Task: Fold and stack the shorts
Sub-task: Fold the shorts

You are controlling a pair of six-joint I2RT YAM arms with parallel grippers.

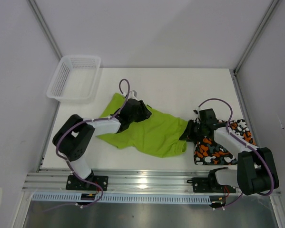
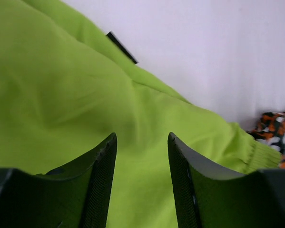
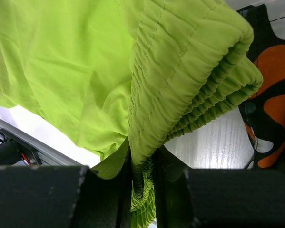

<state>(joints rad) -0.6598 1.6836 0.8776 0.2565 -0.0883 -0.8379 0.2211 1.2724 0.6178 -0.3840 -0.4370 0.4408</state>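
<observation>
The lime green shorts (image 1: 156, 134) lie crumpled across the middle of the white table (image 1: 180, 85). My left gripper (image 1: 146, 113) hovers open over their upper part; in the left wrist view its fingers (image 2: 104, 161) stand apart above the green cloth (image 2: 61, 95) with nothing between them. My right gripper (image 1: 185, 133) is shut on the ribbed waistband (image 3: 190, 61) at the shorts' right end, with the elastic bunched between the jaws (image 3: 142, 159). The camouflage shorts (image 1: 211, 150) lie folded at the right, partly under my right arm, and show in both wrist views (image 2: 278, 130) (image 3: 275, 61).
A white mesh basket (image 1: 75, 76) stands at the back left corner. Grey walls close in on both sides. The metal rail (image 1: 142, 178) holding the arm bases runs along the near edge.
</observation>
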